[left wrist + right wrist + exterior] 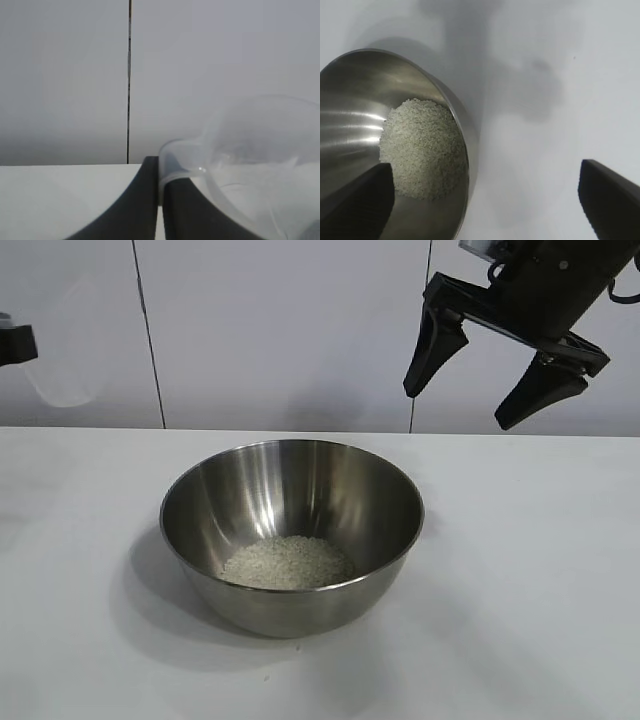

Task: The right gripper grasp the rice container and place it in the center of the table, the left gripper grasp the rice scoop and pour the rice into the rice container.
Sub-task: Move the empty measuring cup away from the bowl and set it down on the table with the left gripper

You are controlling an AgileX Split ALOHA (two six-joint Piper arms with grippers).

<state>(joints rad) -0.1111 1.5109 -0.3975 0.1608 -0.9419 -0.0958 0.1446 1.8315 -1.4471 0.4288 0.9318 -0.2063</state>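
The rice container (262, 480), a shiny steel bowl, stands upright in the middle of the white table (540, 570). A pale heap of rice (288, 562) lies in its bottom. My right gripper (458, 408) hangs open and empty high above the table, behind and to the right of the bowl. Its wrist view looks down on the bowl (360, 85), the rice (420, 145) and bare table between its spread fingers (610, 200). My left gripper (15, 342) is at the far left edge, raised, shut (159, 167) on the handle of the clear rice scoop (250, 160). The scoop (65, 365) shows faintly against the wall.
A white panelled wall (280, 330) with dark seams stands behind the table. The tabletop (545, 125) runs bare on all sides of the bowl.
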